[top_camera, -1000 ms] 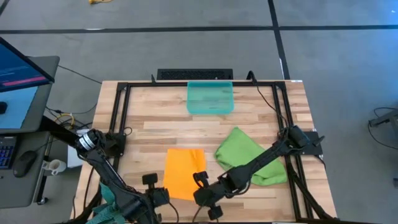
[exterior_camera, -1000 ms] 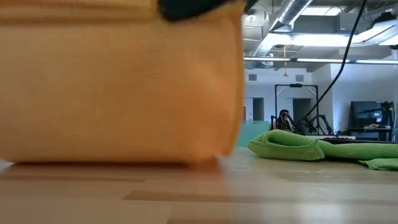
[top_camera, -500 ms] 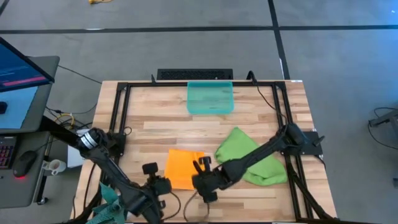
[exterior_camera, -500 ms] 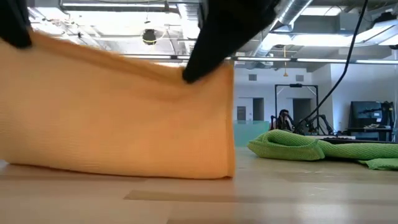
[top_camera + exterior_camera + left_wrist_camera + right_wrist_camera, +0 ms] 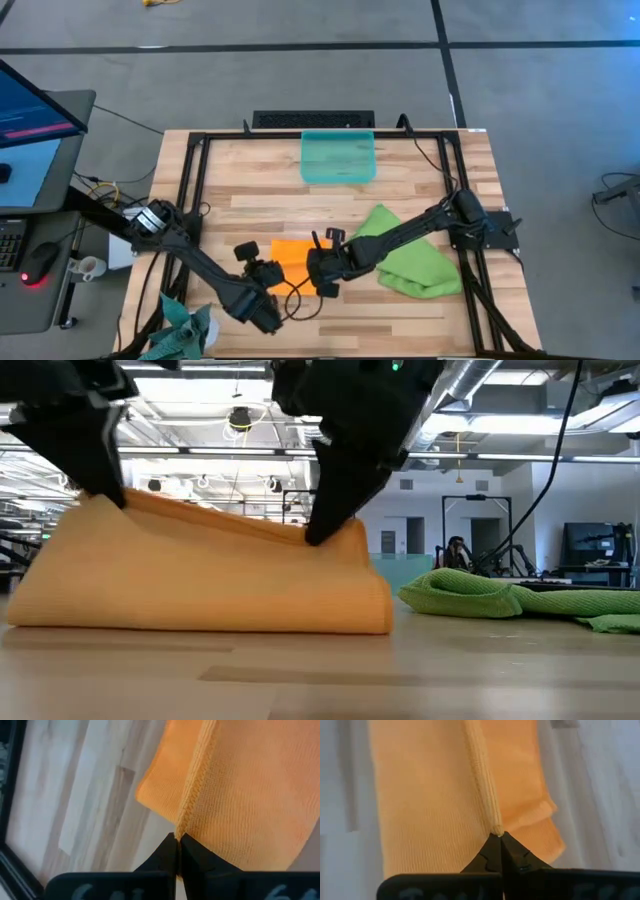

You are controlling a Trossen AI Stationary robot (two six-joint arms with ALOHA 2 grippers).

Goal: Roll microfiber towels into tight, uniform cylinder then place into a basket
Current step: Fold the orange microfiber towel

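High view: bright orange square microfiber towel [image 5: 290, 256] lies doubled over at about 6 o'clock on the wooden table [image 5: 260, 175]. The left gripper [image 5: 262, 272] pinches its 9 o'clock corner, the right gripper [image 5: 322, 270] its 3 o'clock corner.
High view, others: lime green microfiber towel [image 5: 415, 258] sits crumpled at 4 o'clock; shallow translucent teal plastic basket [image 5: 338, 157] waits at 12 o'clock, well apart.
Low view: the orange towel [image 5: 200, 575] sags between two dark claws, its folded bottom resting on the wood.
Left wrist view: jaws clamped shut on the stitched hem of the orange towel [image 5: 240, 790].
Right wrist view: jaws likewise closed on the hem ridge [image 5: 482, 785].
Handling: light, soft and limp, I'd judge; not fragile. It droops wherever unsupported, so hold the hemmed corners and keep it taut for a tight roll.
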